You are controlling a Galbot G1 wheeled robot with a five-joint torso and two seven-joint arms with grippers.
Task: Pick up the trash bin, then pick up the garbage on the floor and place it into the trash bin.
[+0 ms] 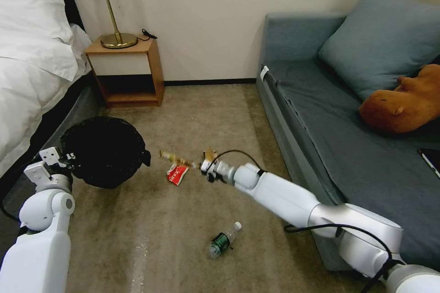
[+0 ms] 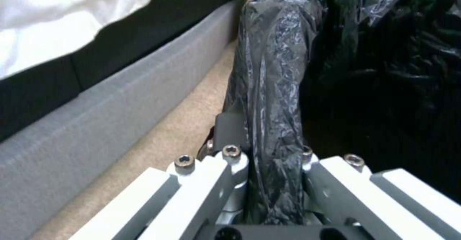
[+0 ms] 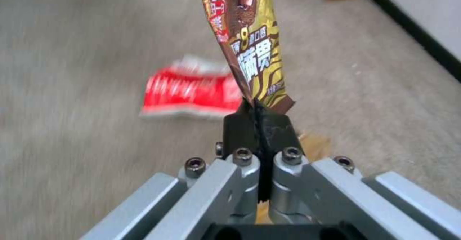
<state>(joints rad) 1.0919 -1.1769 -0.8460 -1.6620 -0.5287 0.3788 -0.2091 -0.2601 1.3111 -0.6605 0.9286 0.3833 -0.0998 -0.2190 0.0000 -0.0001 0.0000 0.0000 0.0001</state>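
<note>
The trash bin (image 1: 103,151), lined with a crinkled black bag (image 2: 273,88), hangs just above the carpet beside the bed. My left gripper (image 1: 57,158) (image 2: 271,153) is shut on its rim. My right gripper (image 1: 204,167) (image 3: 257,106) is shut on one end of the gold-brown snack wrapper (image 1: 176,159) (image 3: 250,41), which is lifted off the floor and points toward the bin. Garbage on the carpet: a red-and-white packet (image 1: 177,174) (image 3: 192,92) under the wrapper, tan crumpled paper (image 1: 211,153) (image 3: 314,144) by the right gripper, and a clear green-label bottle (image 1: 223,239) nearer to me.
The bed (image 1: 32,55) with its grey base (image 2: 96,117) runs along the left. A wooden nightstand (image 1: 126,73) with a lamp stands at the back wall. The grey sofa (image 1: 348,137) on the right holds a cushion, a brown plush and a black phone (image 1: 431,158).
</note>
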